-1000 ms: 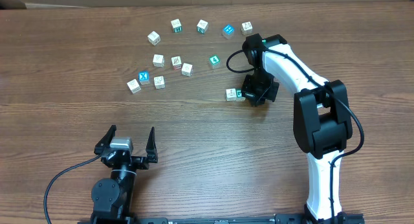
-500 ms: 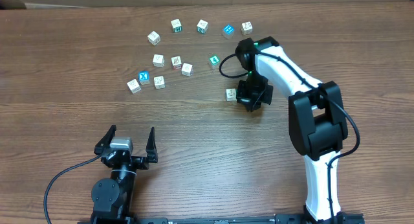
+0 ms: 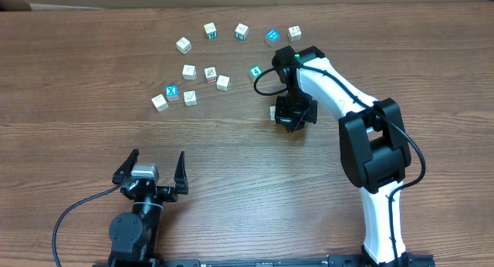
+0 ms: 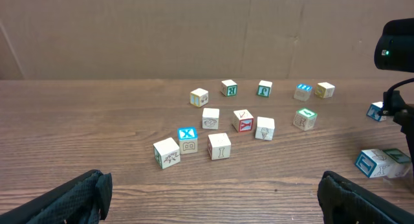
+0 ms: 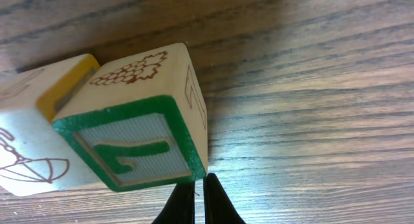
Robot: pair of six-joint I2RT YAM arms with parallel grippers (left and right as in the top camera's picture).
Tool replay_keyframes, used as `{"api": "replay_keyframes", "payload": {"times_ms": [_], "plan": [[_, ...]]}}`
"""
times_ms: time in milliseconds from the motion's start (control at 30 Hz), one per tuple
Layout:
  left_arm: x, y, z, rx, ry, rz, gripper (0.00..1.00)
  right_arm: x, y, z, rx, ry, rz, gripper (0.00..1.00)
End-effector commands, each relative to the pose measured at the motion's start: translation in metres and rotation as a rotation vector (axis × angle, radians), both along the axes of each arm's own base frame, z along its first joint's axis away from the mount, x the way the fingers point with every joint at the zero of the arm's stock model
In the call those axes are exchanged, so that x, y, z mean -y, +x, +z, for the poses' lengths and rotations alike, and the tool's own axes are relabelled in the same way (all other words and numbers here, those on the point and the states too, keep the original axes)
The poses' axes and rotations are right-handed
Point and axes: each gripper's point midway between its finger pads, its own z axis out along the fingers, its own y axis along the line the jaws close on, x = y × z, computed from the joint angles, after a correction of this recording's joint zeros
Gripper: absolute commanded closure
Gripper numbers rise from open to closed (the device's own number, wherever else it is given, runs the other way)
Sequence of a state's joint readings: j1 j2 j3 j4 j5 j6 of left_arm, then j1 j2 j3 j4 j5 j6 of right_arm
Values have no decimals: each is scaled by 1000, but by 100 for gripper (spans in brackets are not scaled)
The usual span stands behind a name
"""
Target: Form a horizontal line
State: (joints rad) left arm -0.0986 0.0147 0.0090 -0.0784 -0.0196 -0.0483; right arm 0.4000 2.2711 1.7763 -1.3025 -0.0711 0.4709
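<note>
The line is two touching cubes: a green-faced cube and a whitish, yellow-edged cube on its left. In the overhead view only the whitish cube shows; the green one is hidden under my right gripper. Both show in the left wrist view. My right gripper is shut, its tips at the green cube's lower right corner. My left gripper is open and empty near the front edge, far from the cubes.
Several loose letter cubes lie scattered at the back: a row of them and a cluster with a blue X cube. A teal cube sits just behind the right arm. A cardboard wall stands behind the table.
My right gripper has moved left and now covers the green cube next to the whitish one. The left arm has not moved.
</note>
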Motion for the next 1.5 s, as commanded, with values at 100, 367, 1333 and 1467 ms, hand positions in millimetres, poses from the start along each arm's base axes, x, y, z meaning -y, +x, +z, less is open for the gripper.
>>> {"api": "replay_keyframes", "payload": {"times_ms": [100,367,1333,1467], "plan": [[0,0,1,10,19,1,0,-1,4,-1,19,11,5,96],[0,0,1,10,19,1,1,-4,12,-2,50,24,2,96],[0,0,1,11,19,1,0,40,42,-4,149,-102,-115,94],[0,0,1,11,19,1,1,36,71,-4,256,-58,-135,94]]}}
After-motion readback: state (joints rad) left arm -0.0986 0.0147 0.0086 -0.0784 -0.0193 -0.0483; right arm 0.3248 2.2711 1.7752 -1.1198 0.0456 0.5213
